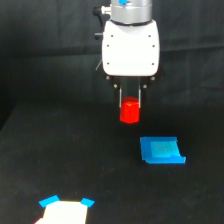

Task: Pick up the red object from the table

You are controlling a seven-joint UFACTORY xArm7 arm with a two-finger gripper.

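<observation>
Red object [130, 111] sits between the fingers of the claw [130, 104], which grips it above the black table [60, 160]. A flat blue piece [161, 150] lies near, on the exterior view's right.

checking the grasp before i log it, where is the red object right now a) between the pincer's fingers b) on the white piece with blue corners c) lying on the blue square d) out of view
a: the red object sits between the two thin fingers of the pincer, above and to the exterior view's left of the blue square piece.
</observation>
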